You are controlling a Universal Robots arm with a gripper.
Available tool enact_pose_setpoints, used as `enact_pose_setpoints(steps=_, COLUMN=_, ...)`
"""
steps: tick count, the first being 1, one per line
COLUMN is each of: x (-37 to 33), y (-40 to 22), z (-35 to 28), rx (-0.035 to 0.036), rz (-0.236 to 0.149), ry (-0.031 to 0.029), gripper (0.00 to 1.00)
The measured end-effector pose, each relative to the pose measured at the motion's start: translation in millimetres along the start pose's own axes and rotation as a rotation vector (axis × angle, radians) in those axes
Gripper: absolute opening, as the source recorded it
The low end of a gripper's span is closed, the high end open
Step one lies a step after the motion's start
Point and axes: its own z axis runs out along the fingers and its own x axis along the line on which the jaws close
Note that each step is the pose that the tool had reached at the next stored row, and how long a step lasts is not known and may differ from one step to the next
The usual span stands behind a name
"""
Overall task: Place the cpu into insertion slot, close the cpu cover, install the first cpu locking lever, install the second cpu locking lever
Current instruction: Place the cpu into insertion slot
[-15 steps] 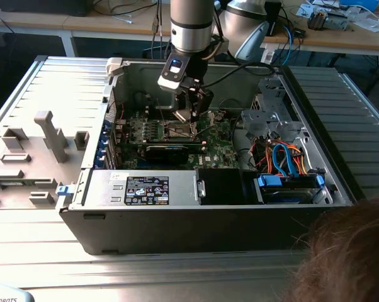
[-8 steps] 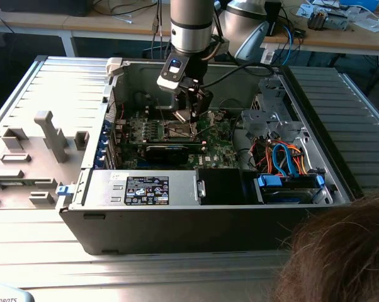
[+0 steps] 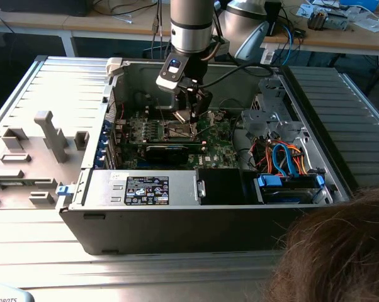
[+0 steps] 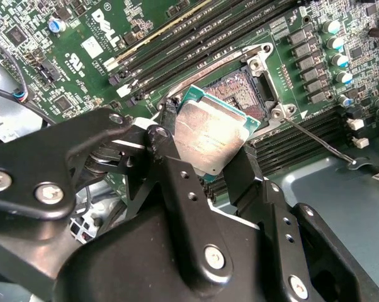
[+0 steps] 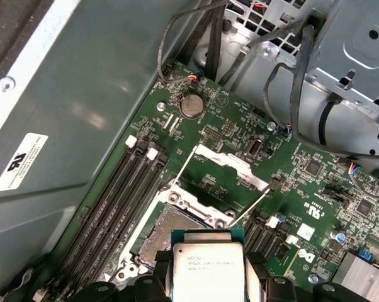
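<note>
While the jaws clamp the cpu (image 4: 208, 135) by two edges, insertion slot (image 4: 243, 88) lies just beyond them | step: cpu placement, apparently unseated | cpu cover (image 5: 230, 165) open | seating likely needs chip level, squared over socket

Count: one cpu (image 5: 207, 272), one insertion slot (image 5: 170, 229), one cpu cover (image 5: 230, 165), two locking levers (image 5: 252, 202), one coin battery (image 5: 191, 105), one green motherboard (image 5: 237, 133).

The motherboard (image 3: 221, 142) is laid inside the computer case (image 3: 177, 233), with cables (image 3: 284, 157) bundled at the exterior view's right. The cpu (image 4: 209, 137) is held in the gripper (image 3: 188, 117) just above the insertion slot (image 4: 243, 88). The cpu cover (image 5: 230, 165) is folded back beside the slot, and memory slots (image 5: 123, 201) are ranged along two sides.
</note>
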Motion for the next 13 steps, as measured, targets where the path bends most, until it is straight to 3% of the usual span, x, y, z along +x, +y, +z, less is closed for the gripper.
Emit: enact_pose_setpoints(steps=13, x=0.0, y=0.0, z=0.8, rx=0.0025, rz=0.026, ry=-0.0031, gripper=0.55)
